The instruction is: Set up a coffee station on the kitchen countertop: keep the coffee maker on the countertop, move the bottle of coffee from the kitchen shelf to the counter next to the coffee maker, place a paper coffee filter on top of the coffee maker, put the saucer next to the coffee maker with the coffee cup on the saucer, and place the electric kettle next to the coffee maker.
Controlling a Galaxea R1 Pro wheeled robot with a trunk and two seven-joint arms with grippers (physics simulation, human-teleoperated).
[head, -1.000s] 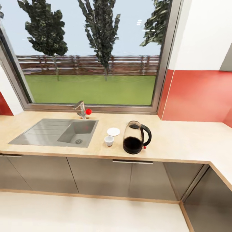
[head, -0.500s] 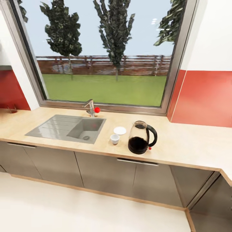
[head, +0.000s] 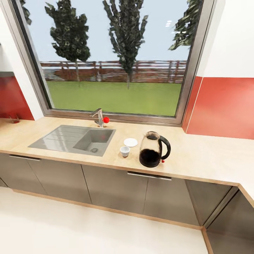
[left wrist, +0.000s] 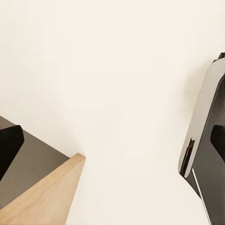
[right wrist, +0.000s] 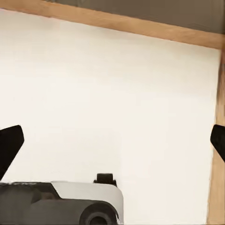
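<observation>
from where i stand, the kitchen countertop (head: 197, 155) runs long and pale under a big window (head: 116, 63) that looks out on grass, a fence and dark trees. the electric kettle (head: 152, 150) stands upright on it, a little back from the front edge, its black loop handle turned toward the red backsplash (head: 222, 106) on the right side. its lower part looks dark, and a small red tab shows at the foot of the handle. just beside the kettle, on the sink side, sits the coffee cup (head: 125, 151), upright on the bare wood and not on the saucer (head: 131, 142); the saucer lies flat just behind the cup, nearer the window, apart from it by a thin strip of worktop. further along is a grey sink (head: 74, 139) with a drainer, and a tap (head: 99, 117) with a red knob at its back edge. glossy dark-grey cabinet fronts (head: 116, 187) run below, and the cream floor (head: 70, 229) spreads out in front.

in the left wrist view the left gripper (left wrist: 112, 152) points down at that pale floor, with a wood-edged corner of a cabinet near one dark fingertip (left wrist: 9, 147) and a grey and black part of the robot's own body near the other. the fingers stand wide apart and hold nothing.

in the right wrist view the right gripper (right wrist: 112, 140) also looks at the floor, with a wooden plinth (right wrist: 122, 23) along the far edge. its dark fingertips (right wrist: 10, 145) are spread to either side, with nothing between them.
</observation>
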